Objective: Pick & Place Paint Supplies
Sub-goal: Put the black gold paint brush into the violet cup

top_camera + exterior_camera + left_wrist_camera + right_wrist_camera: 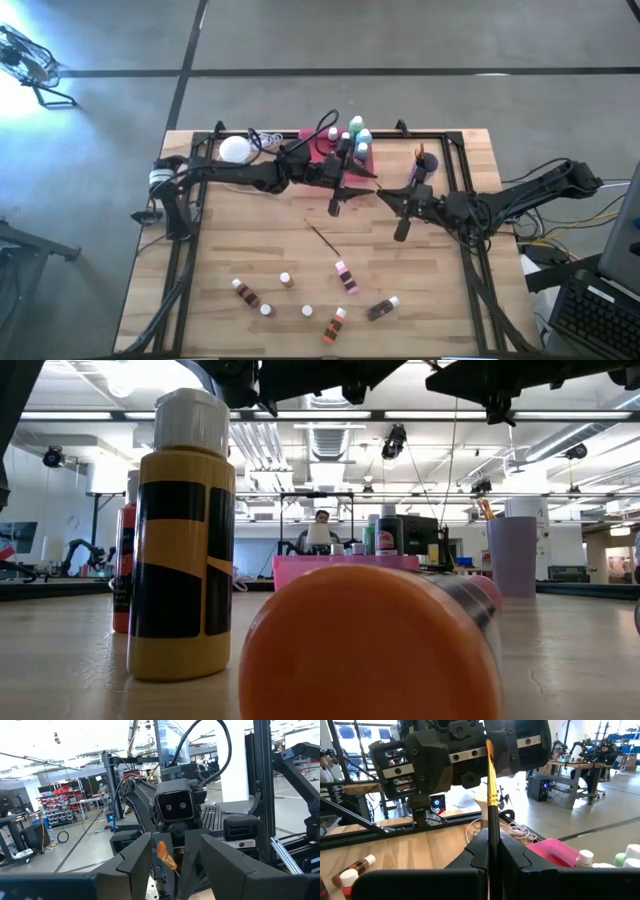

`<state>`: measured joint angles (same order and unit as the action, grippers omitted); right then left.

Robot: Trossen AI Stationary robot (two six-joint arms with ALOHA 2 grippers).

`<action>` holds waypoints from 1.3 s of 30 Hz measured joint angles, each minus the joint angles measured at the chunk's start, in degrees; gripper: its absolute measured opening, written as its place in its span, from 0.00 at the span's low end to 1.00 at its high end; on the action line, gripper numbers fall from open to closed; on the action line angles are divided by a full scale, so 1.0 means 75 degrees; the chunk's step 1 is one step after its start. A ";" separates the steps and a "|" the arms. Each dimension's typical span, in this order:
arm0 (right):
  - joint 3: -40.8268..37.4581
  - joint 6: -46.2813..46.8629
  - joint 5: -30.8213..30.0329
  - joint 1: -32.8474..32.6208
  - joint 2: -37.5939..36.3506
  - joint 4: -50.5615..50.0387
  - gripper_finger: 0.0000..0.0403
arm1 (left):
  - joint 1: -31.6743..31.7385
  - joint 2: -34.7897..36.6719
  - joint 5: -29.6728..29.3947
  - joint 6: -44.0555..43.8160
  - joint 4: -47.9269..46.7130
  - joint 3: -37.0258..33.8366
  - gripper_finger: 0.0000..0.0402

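Observation:
Above the table's middle my right gripper (493, 834) is shut on a thin paintbrush (491, 795) with a gold ferrule and orange bristles (165, 856). My left gripper (175, 840) faces it, open, one finger on either side of the bristle end; I cannot tell whether they touch it. A second brush (322, 238) lies flat on the table. Several small white-capped bottles (286, 280) stand or lie near the front edge. Green and blue bottles (358, 132) stand in the pink tray (318, 140). My right gripper pinches the brush's dark handle (493, 822) between its two fingers, just behind the gold ferrule. The fingers come level from the table's right and lie along the brush. The bristle end sticks out ahead toward my left gripper. The brush is lifted clear of the table.
A purple cup (425, 165) holding brushes stands at the back right. A white globe lamp (235, 148) with a cord sits at the back left. In the low view a yellow-and-black bottle (185, 540) stands and an orange one (370, 645) lies close to the front edge.

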<state>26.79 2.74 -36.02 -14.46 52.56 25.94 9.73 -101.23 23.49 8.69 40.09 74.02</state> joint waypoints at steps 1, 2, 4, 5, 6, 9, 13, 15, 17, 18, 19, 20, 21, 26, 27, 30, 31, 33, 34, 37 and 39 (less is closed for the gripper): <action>0.0000 0.0000 -0.0001 0.0000 0.0002 0.0001 0.03 | -0.0013 -0.0005 0.0008 0.0045 -0.0005 0.0008 0.43; 0.0000 0.0000 -0.0001 0.0000 0.0002 -0.0001 0.03 | -0.0027 -0.0011 0.0008 0.0063 -0.0008 0.0030 0.43; 0.0000 0.0005 -0.0001 0.0002 0.0002 0.0015 0.03 | -0.0059 -0.0039 0.0009 0.0100 0.0006 0.0041 0.43; 0.0000 0.0009 -0.0001 0.0002 0.0002 0.0016 0.03 | -0.0065 -0.0054 0.0010 0.0161 0.0037 0.0047 0.43; 0.0000 0.0008 -0.0001 0.0000 0.0002 0.0015 0.03 | -0.0066 -0.0065 0.0010 0.0229 0.0023 0.0047 0.43; 0.0000 0.0008 0.0002 0.0000 0.0002 0.0019 0.03 | -0.0066 -0.0079 0.0008 0.0248 -0.0008 0.0047 0.42; 0.0000 0.0006 0.0007 0.0003 0.0002 0.0025 0.03 | -0.0066 -0.0079 0.0006 0.0250 0.0067 0.0047 0.37; 0.0000 0.0011 0.0015 0.0000 0.0002 0.0025 0.03 | -0.0066 -0.0079 0.0006 0.0250 0.0101 0.0047 0.34; 0.0000 0.0006 0.0023 0.0000 0.0002 0.0024 0.03 | -0.0066 -0.0079 0.0005 0.0250 0.0116 0.0047 0.29; 0.0000 0.0009 0.0034 0.0000 0.0002 0.0019 0.03 | -0.0065 -0.0079 0.0001 0.0250 0.0116 0.0047 0.26; 0.0000 0.0009 0.0037 0.0000 0.0002 0.0012 0.03 | -0.0063 -0.0079 -0.0003 0.0250 0.0114 0.0047 0.23; 0.0000 0.0009 0.0042 0.0000 0.0002 0.0010 0.03 | -0.0063 -0.0079 -0.0008 0.0252 0.0113 0.0047 0.20; 0.0000 0.0009 0.0050 0.0000 0.0002 0.0010 0.03 | -0.0063 -0.0079 -0.0013 0.0264 0.0111 0.0047 0.17; 0.0000 0.0009 0.0104 -0.0003 0.0005 -0.0001 0.03 | -0.0060 -0.0079 -0.0027 0.0296 0.0110 0.0047 0.03; 0.0000 0.0006 0.0104 -0.0003 0.0005 0.0002 0.03 | -0.0060 -0.0079 -0.0027 0.0294 0.0111 0.0047 0.02; 0.0000 0.0020 0.0098 -0.0003 0.0005 0.0002 0.03 | -0.0063 -0.0079 -0.0088 0.0288 0.0107 0.0047 0.02; 0.0000 0.0026 0.0092 0.0000 0.0005 -0.0001 0.03 | -0.0063 -0.0079 -0.0104 0.0288 0.0104 0.0047 0.01; 0.0000 0.0124 0.0089 0.0000 0.0005 -0.0012 0.03 | -0.0063 -0.0079 -0.0117 0.0255 0.0045 0.0047 0.01; 0.0000 0.0231 0.0089 0.0000 0.0005 -0.0046 0.03 | -0.0060 -0.0072 -0.0120 0.0233 -0.0041 0.0054 0.01; 0.0000 0.0419 0.0069 0.0000 0.0005 -0.0226 0.03 | -0.0032 0.0017 -0.0120 0.0270 -0.0767 0.0189 0.01; -0.0003 0.0447 0.0033 0.0000 0.0005 -0.0330 0.04 | -0.0023 0.0054 -0.0115 0.0368 -0.1325 0.0334 0.01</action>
<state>26.76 6.10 -35.78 -14.46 52.60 23.47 9.56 -100.82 22.62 11.45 30.16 76.53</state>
